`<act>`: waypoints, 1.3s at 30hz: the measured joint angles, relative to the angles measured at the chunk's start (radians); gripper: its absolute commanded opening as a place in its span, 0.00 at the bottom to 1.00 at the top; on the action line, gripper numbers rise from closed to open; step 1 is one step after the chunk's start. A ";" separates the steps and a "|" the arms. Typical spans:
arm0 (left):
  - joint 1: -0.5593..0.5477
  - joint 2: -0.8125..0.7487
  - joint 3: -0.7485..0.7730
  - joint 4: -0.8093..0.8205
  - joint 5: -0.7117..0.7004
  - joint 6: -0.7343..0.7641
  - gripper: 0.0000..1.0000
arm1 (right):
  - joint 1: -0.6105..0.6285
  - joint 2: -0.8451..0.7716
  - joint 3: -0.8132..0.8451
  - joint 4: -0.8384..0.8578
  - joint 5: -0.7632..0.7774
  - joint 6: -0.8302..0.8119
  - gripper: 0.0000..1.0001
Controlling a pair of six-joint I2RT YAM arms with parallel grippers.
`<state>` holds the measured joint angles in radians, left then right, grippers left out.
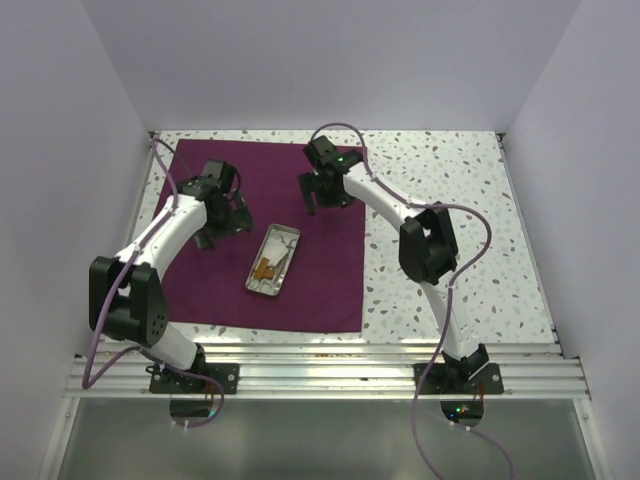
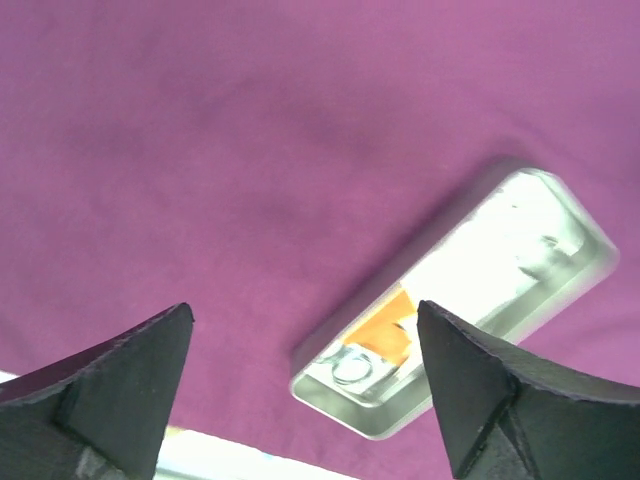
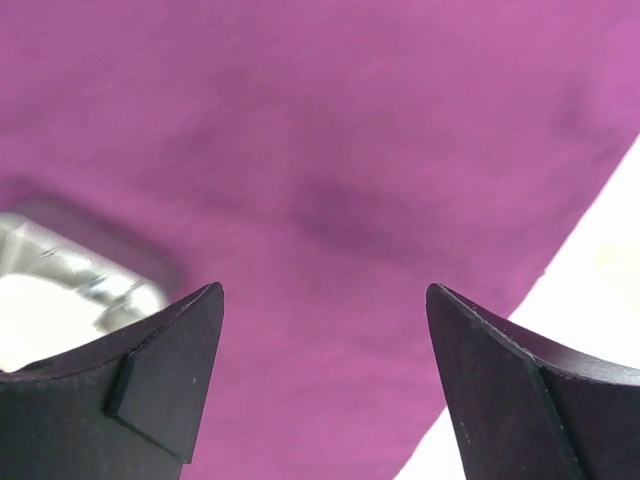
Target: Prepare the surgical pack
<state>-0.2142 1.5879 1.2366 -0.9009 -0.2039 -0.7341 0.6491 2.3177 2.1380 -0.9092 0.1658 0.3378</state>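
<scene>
On the left part of the table (image 1: 440, 200) we see the purple cloth (image 1: 325, 285) spread flat, with a small metal tray (image 1: 272, 260) lying near its middle. Our left jaws hang over the cloth left of the tray, our right jaws over its far side; both pairs stand open.

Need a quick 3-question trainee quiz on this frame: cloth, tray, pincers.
1. True or false: the plum-purple cloth lies spread flat, not folded.
2. The metal tray sits: A) on the cloth B) beside the cloth C) in a pincer.
3. Fill in: the left pincer and right pincer are both ____.
Key: 1 true; 2 A; 3 open.
</scene>
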 measured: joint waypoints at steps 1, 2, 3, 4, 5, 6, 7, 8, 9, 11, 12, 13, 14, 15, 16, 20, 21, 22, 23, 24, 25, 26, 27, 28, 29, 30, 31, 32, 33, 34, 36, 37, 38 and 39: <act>0.000 -0.023 -0.005 0.017 0.013 0.015 1.00 | -0.017 0.005 0.000 0.007 -0.003 -0.025 0.88; 0.000 -0.050 -0.009 0.031 0.027 0.024 1.00 | -0.030 0.009 0.000 0.013 -0.004 -0.042 0.88; 0.000 -0.080 -0.013 0.045 0.040 0.037 1.00 | -0.044 0.016 0.000 0.021 -0.005 -0.063 0.88; 0.000 -0.111 -0.014 0.057 0.053 0.048 1.00 | -0.056 0.025 0.000 0.027 -0.006 -0.084 0.89; 0.000 -0.142 -0.015 0.068 0.064 0.059 1.00 | -0.064 0.035 -0.001 0.035 -0.010 -0.105 0.90; 0.000 -0.167 -0.015 0.078 0.074 0.068 1.00 | -0.068 0.045 -0.005 0.045 -0.018 -0.120 0.90; 0.000 -0.190 -0.015 0.087 0.083 0.074 1.00 | -0.069 0.051 -0.009 0.053 -0.027 -0.131 0.90; 0.000 -0.203 -0.015 0.092 0.090 0.079 1.00 | -0.068 0.059 -0.018 0.063 -0.034 -0.142 0.90; 0.000 -0.214 -0.015 0.096 0.097 0.084 1.00 | -0.066 0.065 -0.025 0.066 -0.041 -0.152 0.90; 0.000 -0.220 -0.015 0.098 0.105 0.092 1.00 | -0.064 0.074 -0.042 0.071 -0.058 -0.167 0.90; 0.000 -0.220 -0.015 0.097 0.108 0.093 1.00 | -0.065 0.078 -0.049 0.072 -0.065 -0.172 0.90; 0.000 -0.220 -0.015 0.097 0.111 0.096 1.00 | -0.065 0.082 -0.054 0.072 -0.074 -0.175 0.90; 0.000 -0.220 -0.015 0.096 0.112 0.097 1.00 | -0.066 0.084 -0.060 0.075 -0.079 -0.177 0.90; 0.000 -0.220 -0.015 0.096 0.112 0.099 1.00 | -0.068 0.084 -0.064 0.078 -0.083 -0.178 0.90; 0.000 -0.220 -0.015 0.095 0.112 0.100 1.00 | -0.071 0.084 -0.066 0.080 -0.083 -0.177 0.90; 0.000 -0.220 -0.012 0.087 0.109 0.100 1.00 | -0.086 0.076 -0.089 0.100 -0.081 -0.170 0.91; 0.000 -0.220 -0.010 0.085 0.106 0.100 1.00 | -0.091 0.068 -0.105 0.108 -0.078 -0.166 0.91; 0.000 -0.220 -0.008 0.083 0.102 0.101 1.00 | -0.097 0.059 -0.121 0.114 -0.075 -0.162 0.91; 0.000 -0.219 -0.005 0.082 0.099 0.101 1.00 | -0.105 0.049 -0.140 0.117 -0.072 -0.157 0.91; 0.000 -0.218 -0.002 0.081 0.095 0.103 1.00 | -0.115 0.037 -0.161 0.121 -0.071 -0.151 0.91; 0.000 -0.216 0.002 0.080 0.092 0.103 1.00 | -0.126 0.025 -0.182 0.121 -0.068 -0.143 0.92; 0.000 -0.212 0.006 0.079 0.090 0.104 1.00 | -0.139 0.011 -0.205 0.121 -0.064 -0.137 0.92; 0.000 -0.206 0.013 0.076 0.089 0.104 1.00 | -0.154 -0.003 -0.227 0.117 -0.061 -0.128 0.92; 0.000 -0.197 0.018 0.076 0.088 0.104 1.00 | -0.168 -0.015 -0.247 0.112 -0.058 -0.119 0.92; 0.000 -0.186 0.024 0.076 0.087 0.104 1.00 | -0.183 -0.028 -0.268 0.107 -0.056 -0.109 0.92; 0.000 -0.174 0.030 0.075 0.087 0.104 1.00 | -0.199 -0.040 -0.288 0.101 -0.053 -0.098 0.92; 0.000 -0.160 0.035 0.074 0.087 0.105 1.00 | -0.211 -0.050 -0.304 0.094 -0.053 -0.089 0.92; 0.000 -0.148 0.040 0.073 0.087 0.108 1.00 | -0.227 -0.067 -0.330 0.094 -0.053 -0.078 0.92; 0.000 -0.131 0.048 0.073 0.087 0.111 1.00 | -0.244 -0.088 -0.364 0.092 -0.054 -0.064 0.92; 0.000 -0.116 0.054 0.072 0.088 0.112 1.00 | -0.258 -0.105 -0.394 0.087 -0.055 -0.054 0.93; 0.001 -0.087 0.072 0.067 0.088 0.119 1.00 | -0.278 -0.141 -0.449 0.085 -0.058 -0.038 0.93; 0.002 -0.067 0.085 0.061 0.090 0.122 1.00 | -0.286 -0.163 -0.487 0.087 -0.058 -0.028 0.93; 0.003 -0.047 0.101 0.056 0.093 0.127 1.00 | -0.292 -0.191 -0.527 0.089 -0.061 -0.018 0.96; 0.005 -0.027 0.114 0.055 0.098 0.129 1.00 | -0.296 -0.221 -0.573 0.086 -0.063 -0.006 0.99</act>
<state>-0.2096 1.5608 1.3506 -0.8463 -0.1062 -0.6048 0.3527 2.0964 1.5650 -0.8230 0.1028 0.3321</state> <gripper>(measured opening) 0.994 0.946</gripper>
